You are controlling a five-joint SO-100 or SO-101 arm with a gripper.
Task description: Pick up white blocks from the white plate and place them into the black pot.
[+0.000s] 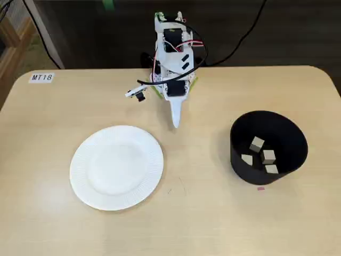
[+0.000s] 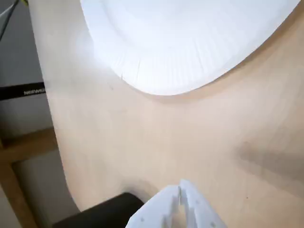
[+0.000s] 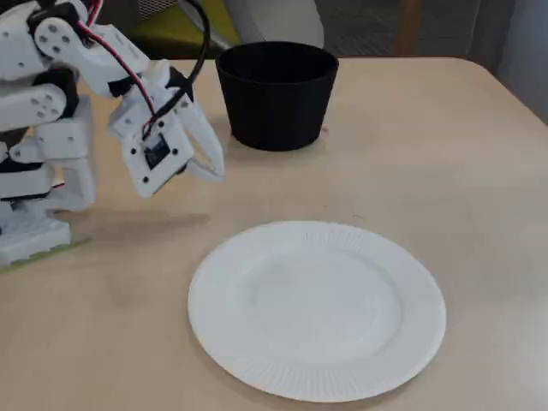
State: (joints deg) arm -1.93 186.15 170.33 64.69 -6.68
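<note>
Looking down in a fixed view, I held my gripper [image 1: 175, 124] closed and empty above bare table [image 1: 202, 224], between the white plate [image 1: 116, 167] and the black pot [image 1: 268, 148]. Four white blocks [image 1: 261, 154] lay inside the pot; the plate held nothing. Wrist view: fingertips together, plate rim [image 2: 180, 71] ahead. In a fixed view from the side, the pot [image 3: 276, 94] stood beyond my gripper [image 3: 217, 170], the plate [image 3: 317, 308] nearer the camera.
</note>
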